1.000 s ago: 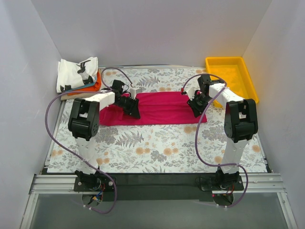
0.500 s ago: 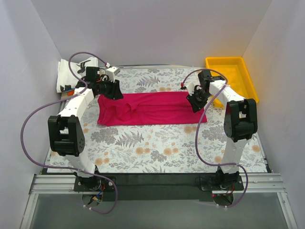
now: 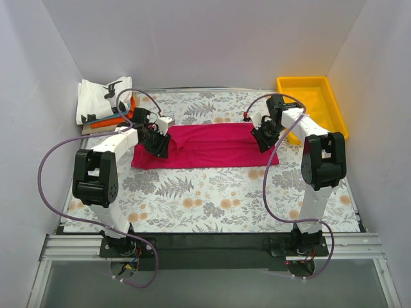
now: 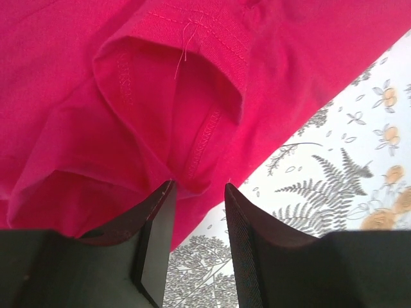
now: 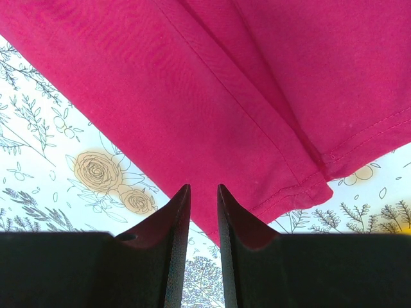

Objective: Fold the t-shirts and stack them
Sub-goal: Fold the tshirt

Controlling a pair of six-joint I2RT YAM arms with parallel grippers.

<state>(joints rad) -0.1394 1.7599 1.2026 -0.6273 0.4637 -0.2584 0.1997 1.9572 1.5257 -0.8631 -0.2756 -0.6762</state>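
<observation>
One magenta-red t-shirt [image 3: 212, 146] lies as a long band mid-table. Two grippers work it: the left gripper [image 4: 199, 186] at its 9 o'clock end, jaws parted and clamping nothing; the right gripper [image 5: 203, 187] at 3 o'clock, jaws barely apart, grip unclear. Several folded t-shirts [image 3: 103, 99] are stacked at 10 o'clock, with one yellow tray [image 3: 303, 80] at 2.

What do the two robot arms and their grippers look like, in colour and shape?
The left arm and right arm have white links and black joint housings. A purple cable loops beside each one. The left gripper and right gripper each have two black fingers, which taper to the tip.
</observation>
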